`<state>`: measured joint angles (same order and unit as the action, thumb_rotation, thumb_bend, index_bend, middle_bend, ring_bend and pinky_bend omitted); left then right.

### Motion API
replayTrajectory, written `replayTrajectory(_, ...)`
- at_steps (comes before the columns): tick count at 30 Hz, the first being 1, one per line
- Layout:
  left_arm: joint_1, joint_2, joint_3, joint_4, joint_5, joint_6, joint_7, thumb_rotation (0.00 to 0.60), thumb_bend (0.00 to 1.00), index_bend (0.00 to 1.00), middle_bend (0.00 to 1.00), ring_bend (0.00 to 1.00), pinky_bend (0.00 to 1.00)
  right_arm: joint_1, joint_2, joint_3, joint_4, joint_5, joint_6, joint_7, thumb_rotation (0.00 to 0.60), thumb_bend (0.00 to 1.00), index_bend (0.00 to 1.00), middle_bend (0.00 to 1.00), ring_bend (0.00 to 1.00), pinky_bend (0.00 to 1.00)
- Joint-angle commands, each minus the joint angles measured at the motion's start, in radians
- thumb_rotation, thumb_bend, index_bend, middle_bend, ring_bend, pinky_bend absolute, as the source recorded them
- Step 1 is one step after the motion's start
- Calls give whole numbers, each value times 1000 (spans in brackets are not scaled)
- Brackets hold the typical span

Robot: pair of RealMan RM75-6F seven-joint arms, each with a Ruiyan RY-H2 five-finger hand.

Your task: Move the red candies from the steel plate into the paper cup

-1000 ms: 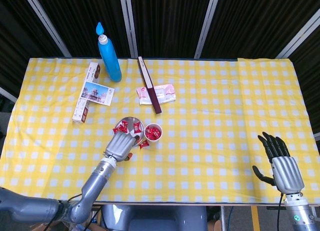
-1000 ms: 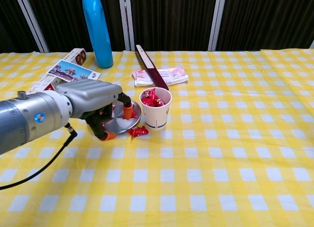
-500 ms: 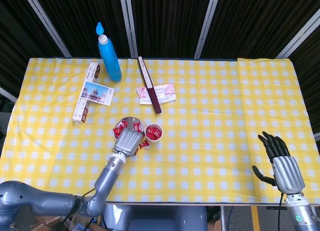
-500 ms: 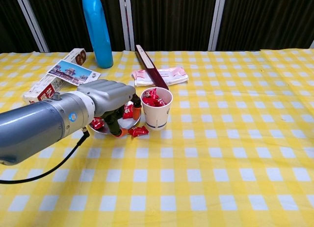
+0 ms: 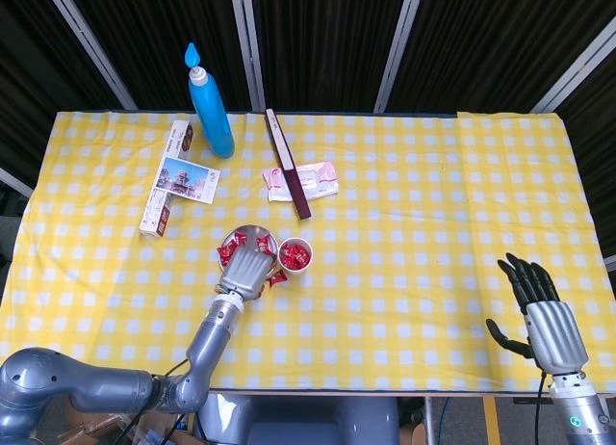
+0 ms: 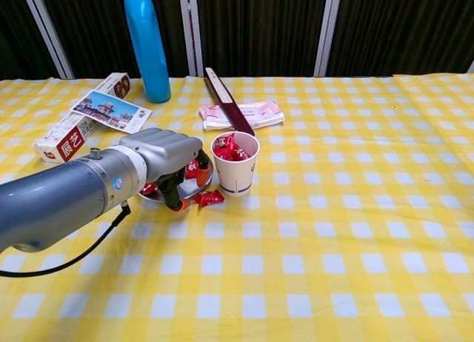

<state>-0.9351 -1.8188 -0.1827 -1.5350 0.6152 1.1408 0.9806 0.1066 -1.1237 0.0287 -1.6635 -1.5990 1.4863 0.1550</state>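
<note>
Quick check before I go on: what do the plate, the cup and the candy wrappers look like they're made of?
Plate: shiny metal, likely steel, going by its mirror-like rim. Cup: matte white paper with a rolled lip and faint print. Candies: glossy red wrappers with twisted ends, probably plastic film or foil.

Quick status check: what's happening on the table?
Left hand over steel plate; grip unclear. Right hand open, idle. Paper cup holds candies. One candy on cloth.

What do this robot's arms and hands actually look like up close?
The left arm is a smooth grey metallic tube with a small blue dot and a black cable trailing beneath. Its left hand is silver with orange-tipped fingers. The right hand has a ribbed silver back and black fingers.
</note>
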Motion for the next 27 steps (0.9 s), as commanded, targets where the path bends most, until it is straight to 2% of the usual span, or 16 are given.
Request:
replayTrajectory(1, -2, -7, 1, 9, 1, 0, -6, 600, 366, 406, 966, 987, 1000, 0, 0, 0, -1, 0, 0, 1, 600, 387, 0, 0, 0, 0)
replayTrajectory(14, -9, -32, -2, 31, 24, 1, -29, 600, 367, 412, 966, 987, 1000, -1, 2, -2, -4, -1, 0, 2, 600, 388, 0, 0, 0, 0)
replayTrajectory(27, -13, -18, 4, 4, 20, 0, -19, 600, 367, 412, 964, 987, 1000, -1, 2, -4, -5, -4, 1, 4, 600, 387, 0, 0, 0, 0)
